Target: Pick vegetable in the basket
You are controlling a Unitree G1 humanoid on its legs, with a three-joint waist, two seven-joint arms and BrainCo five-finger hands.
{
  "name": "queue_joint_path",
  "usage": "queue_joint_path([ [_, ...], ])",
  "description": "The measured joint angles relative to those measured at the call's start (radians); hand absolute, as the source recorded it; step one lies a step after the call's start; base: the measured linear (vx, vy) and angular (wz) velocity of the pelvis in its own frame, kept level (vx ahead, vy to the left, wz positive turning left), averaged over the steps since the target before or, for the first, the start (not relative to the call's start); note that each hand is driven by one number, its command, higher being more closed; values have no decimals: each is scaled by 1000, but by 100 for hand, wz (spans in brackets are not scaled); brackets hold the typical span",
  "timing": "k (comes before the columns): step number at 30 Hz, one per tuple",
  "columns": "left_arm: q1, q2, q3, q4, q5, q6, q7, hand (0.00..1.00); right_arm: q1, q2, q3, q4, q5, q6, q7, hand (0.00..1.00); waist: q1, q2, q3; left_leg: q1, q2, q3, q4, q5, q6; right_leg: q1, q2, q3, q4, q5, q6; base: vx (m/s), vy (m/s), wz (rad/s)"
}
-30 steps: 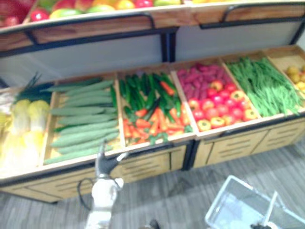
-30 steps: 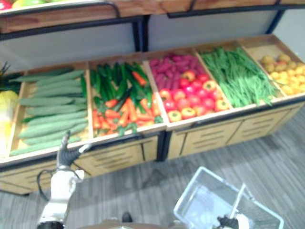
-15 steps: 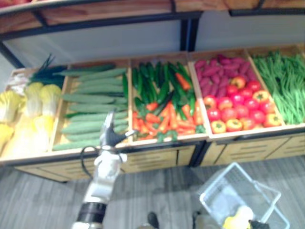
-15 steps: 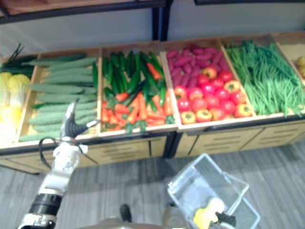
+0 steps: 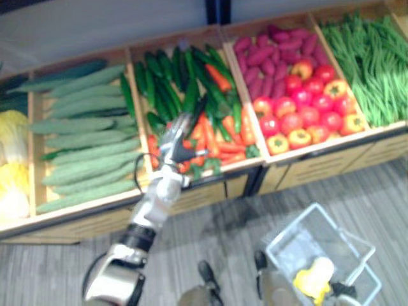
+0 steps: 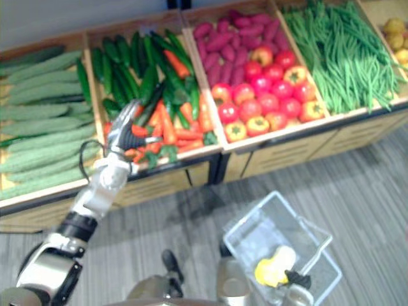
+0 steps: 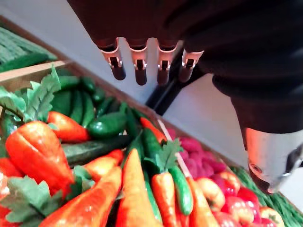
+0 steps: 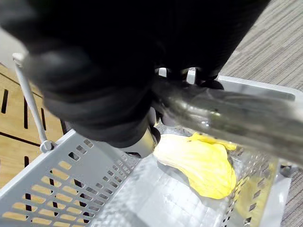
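My left hand (image 5: 179,136) hovers open, fingers straight, over the front of the bin of carrots (image 5: 224,136) and dark cucumbers (image 5: 171,86). In the left wrist view its fingers (image 7: 140,66) point over the orange carrots (image 7: 38,151) with green tops, apart from them. Low at the right hangs a clear plastic basket (image 5: 298,228) with a yellow vegetable (image 6: 273,266) lying inside. My right hand (image 8: 94,71) is shut on the basket's handle (image 8: 227,118), and the yellow vegetable (image 8: 199,163) shows below it.
Wooden bins run along the stand: long pale green cucumbers (image 5: 83,140) at left, cabbages (image 5: 9,159) further left, purple sweet potatoes (image 5: 268,48), tomatoes and peppers (image 5: 299,108), and green beans (image 5: 370,57) at right. Grey floor (image 5: 331,185) lies before the stand.
My left hand has risen from the front edge of the pale cucumber bin and moved right, over the carrots. The camera has tipped down and shifted; the basket stays in my right hand.
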Motion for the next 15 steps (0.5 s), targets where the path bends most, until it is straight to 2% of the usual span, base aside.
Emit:
queue_joint_path([
  [10,-142,-97,4,181,0,73,-2,0,0,1,22,-75,7,-2,-27,100,2,16,46,-37,-4,43,0,2,0,-63,-2,21,23,5,2,24,-5,-7],
  [15,-212,-129,15,277,1,93,-1,0,-1,1,40,-118,27,-11,-31,100,6,23,93,-62,-5,70,16,-4,-7,-101,-4,37,47,5,2,19,-9,-8],
])
